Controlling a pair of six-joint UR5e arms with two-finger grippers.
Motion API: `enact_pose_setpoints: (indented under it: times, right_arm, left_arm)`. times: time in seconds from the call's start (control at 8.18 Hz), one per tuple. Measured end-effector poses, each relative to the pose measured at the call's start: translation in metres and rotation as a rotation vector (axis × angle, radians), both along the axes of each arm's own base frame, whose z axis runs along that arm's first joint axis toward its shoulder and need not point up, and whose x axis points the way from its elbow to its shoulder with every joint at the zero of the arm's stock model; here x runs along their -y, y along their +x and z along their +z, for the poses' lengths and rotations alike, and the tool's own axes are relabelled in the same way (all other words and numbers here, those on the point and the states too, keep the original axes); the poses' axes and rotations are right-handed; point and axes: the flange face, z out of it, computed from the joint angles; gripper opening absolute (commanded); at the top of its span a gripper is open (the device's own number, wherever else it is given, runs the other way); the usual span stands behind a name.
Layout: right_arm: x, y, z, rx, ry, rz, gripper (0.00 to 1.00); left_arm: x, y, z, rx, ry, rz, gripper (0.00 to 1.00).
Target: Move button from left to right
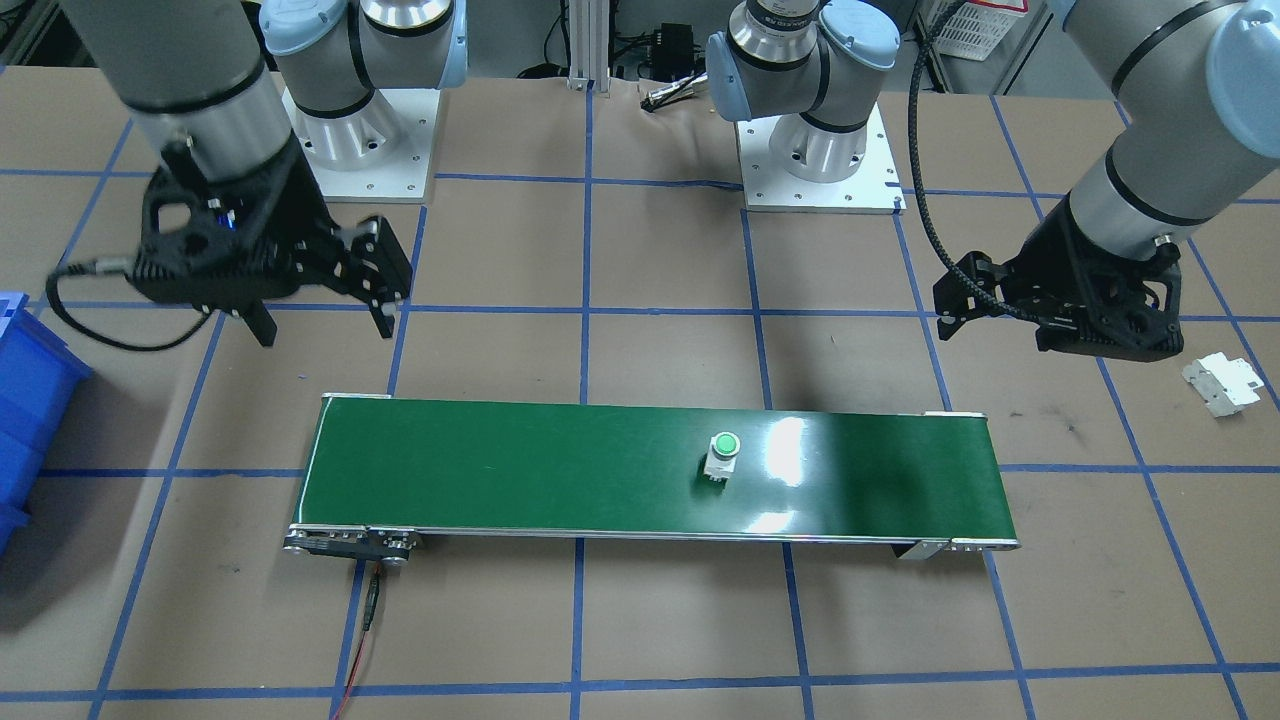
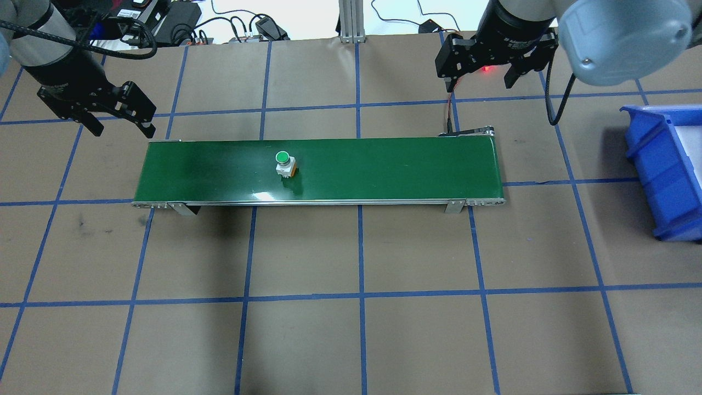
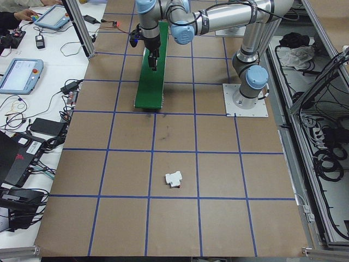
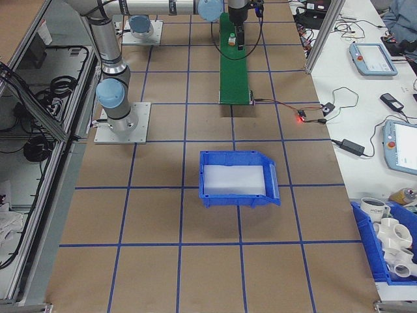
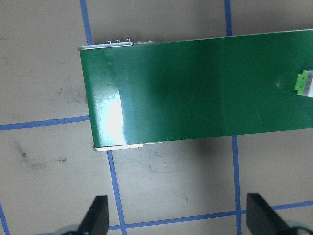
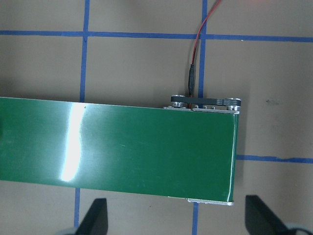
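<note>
The button (image 2: 284,163), green-capped with a white collar, stands upright on the green conveyor belt (image 2: 384,170), left of the belt's middle in the overhead view. It also shows in the front view as the button (image 1: 722,452) and at the right edge of the left wrist view as the button (image 5: 303,83). My left gripper (image 2: 122,127) hangs open and empty above the table just beyond the belt's left end. My right gripper (image 2: 480,82) hovers open and empty above the belt's right end. Both are well apart from the button.
A blue bin (image 2: 663,164) sits on the table at the far right. A white rectangular block (image 1: 1222,382) lies on the table past my left arm. A red wire (image 1: 360,640) runs from the belt's motor end. Blue tape lines grid the brown table.
</note>
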Motion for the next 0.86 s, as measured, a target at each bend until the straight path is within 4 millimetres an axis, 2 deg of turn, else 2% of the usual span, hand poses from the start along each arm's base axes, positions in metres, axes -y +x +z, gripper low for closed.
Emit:
enact_pose_setpoints:
  times: [0.12,0.49,0.61,0.86]
  right_arm:
    - [0.011,0.003,-0.016,0.021,0.015,0.002,1.00]
    - [0.038,0.011,-0.085,0.084,0.114,-0.061,1.00]
    - [0.042,0.015,-0.106,0.125,0.130,-0.085,1.00]
    - [0.043,0.028,-0.134,0.186,0.158,-0.142,1.00]
  left_arm:
    - [-0.001,0.001,0.002,0.002,-0.005,0.001,1.00]
    - [-0.004,0.006,0.008,0.010,-0.012,0.008,1.00]
    - [-0.005,0.011,0.009,0.013,-0.013,0.018,1.00]
    - [-0.005,0.018,0.008,0.016,-0.010,0.031,1.00]
